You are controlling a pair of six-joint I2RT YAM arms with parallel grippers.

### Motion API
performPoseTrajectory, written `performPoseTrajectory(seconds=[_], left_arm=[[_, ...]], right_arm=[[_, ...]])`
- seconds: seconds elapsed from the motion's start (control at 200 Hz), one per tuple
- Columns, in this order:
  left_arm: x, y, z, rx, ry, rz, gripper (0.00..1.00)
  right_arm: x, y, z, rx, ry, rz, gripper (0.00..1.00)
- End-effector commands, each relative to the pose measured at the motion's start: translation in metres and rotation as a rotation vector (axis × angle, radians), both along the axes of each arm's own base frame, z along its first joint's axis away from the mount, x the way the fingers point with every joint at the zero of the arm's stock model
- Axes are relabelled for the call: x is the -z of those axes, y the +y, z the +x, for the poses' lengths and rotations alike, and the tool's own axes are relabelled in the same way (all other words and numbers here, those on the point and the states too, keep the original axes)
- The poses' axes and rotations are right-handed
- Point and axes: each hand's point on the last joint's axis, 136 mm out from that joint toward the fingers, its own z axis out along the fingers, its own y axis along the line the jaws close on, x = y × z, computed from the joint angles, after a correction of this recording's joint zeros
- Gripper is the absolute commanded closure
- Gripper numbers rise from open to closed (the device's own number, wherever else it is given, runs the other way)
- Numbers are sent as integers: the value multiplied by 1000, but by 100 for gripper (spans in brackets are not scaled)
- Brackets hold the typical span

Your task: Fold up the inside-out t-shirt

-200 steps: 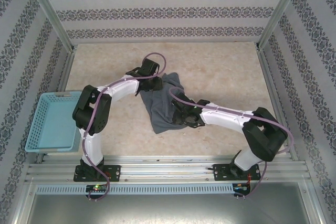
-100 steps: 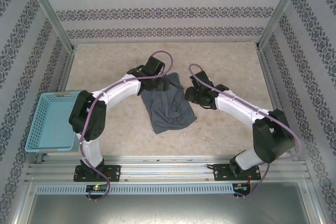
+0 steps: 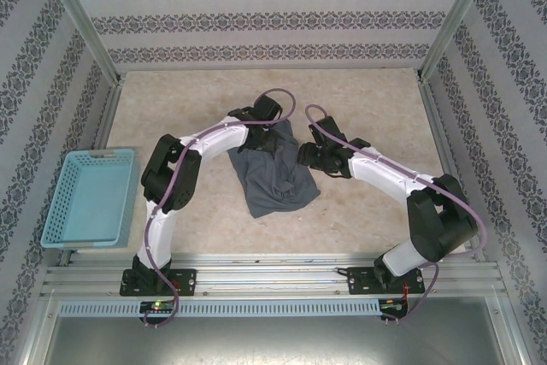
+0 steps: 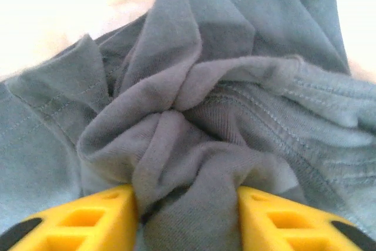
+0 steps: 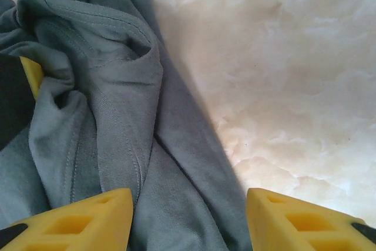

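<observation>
Inside-out t-shirt (image 3: 275,179) lies crumpled mid-frame on the table (image 3: 367,100), not yet spread flat. At the heap's upper edge the left pincer (image 4: 187,198) is part open over a gathered wad of grey cloth, probably to lift and open it out. At the heap's right border the right pincer (image 5: 188,201) stands spread, straddling a hem beside bare table. It seems to be lining up a hold so both can stretch the garment.

The t-shirt (image 3: 273,181) is slate-grey, the basket (image 3: 90,154) light-blue, the tabletop (image 3: 359,100) marbled cream.

Patterned walls (image 3: 273,19), pale marbled tabletop (image 3: 367,96)
</observation>
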Motion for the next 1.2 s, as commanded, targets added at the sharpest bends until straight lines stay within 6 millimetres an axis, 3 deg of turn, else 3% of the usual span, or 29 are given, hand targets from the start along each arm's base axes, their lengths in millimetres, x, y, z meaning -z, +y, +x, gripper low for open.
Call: performPoseTrajectory(seconds=[0.0, 0.24, 0.36, 0.515, 0.679, 0.899, 1.194], left_arm=[[-14, 2, 0, -11, -15, 10, 67], [-65, 24, -13, -92, -152, -68, 84], [-77, 48, -23, -162, -196, -143, 89], [-62, 84, -33, -265, -170, -213, 92], [-35, 102, -40, -336, -120, -285, 92], [-10, 101, -37, -333, -61, -338, 86], [-9, 94, -27, -302, -54, -337, 78]], right_arm=[[5, -4, -2, -10, 2, -14, 45], [-8, 2, 8, -48, -28, -25, 45], [-12, 8, 16, -69, -34, -21, 44], [-15, 21, 27, -113, -35, -3, 44], [-18, 40, 42, -190, -42, 16, 44], [-8, 74, 63, -313, -15, 5, 44], [24, 97, 82, -363, 43, -37, 44]])
